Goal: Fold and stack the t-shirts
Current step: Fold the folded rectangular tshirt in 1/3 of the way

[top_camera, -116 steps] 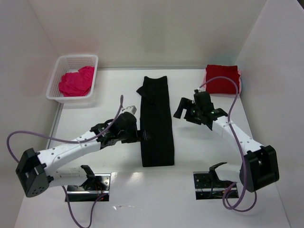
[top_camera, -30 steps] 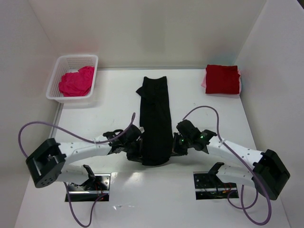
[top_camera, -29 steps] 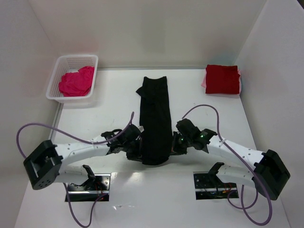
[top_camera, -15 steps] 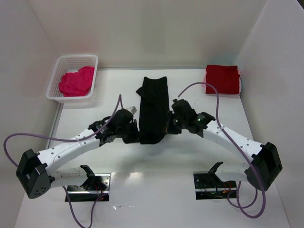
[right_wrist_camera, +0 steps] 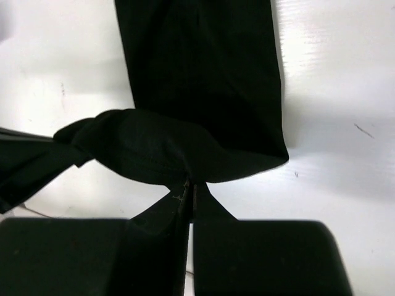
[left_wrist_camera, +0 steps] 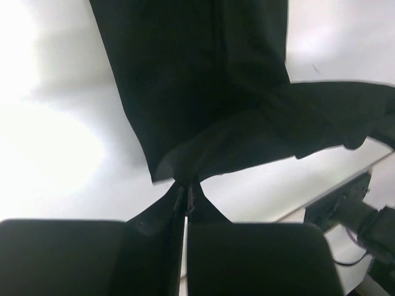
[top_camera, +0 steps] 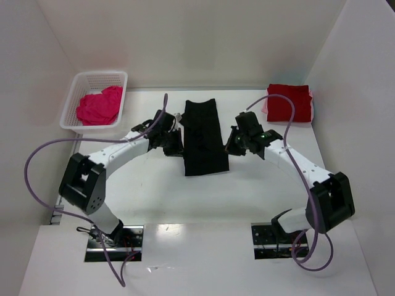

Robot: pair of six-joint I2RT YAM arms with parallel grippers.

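The black t-shirt (top_camera: 203, 132) lies mid-table as a long narrow strip, doubled over on itself. My left gripper (top_camera: 178, 147) is shut on its left edge and my right gripper (top_camera: 229, 147) on its right edge. In the left wrist view the left gripper (left_wrist_camera: 186, 196) pinches a raised corner of the black t-shirt (left_wrist_camera: 203, 74). In the right wrist view the right gripper (right_wrist_camera: 190, 188) pinches the hem of the black t-shirt (right_wrist_camera: 197, 80) above the lower layer. A dark red t-shirt (top_camera: 289, 103) lies folded at the back right. The pink t-shirt (top_camera: 99, 106) is bunched in the basket.
The white mesh basket (top_camera: 102, 75) stands at the back left against the wall. Purple cables loop over both arms. White walls close in the table on the left, back and right. A cable and a mount (left_wrist_camera: 352, 213) show at the right of the left wrist view.
Both grippers have carried the near end of the black t-shirt away from the arm bases and over the strip. The strip now looks about two-thirds as long.
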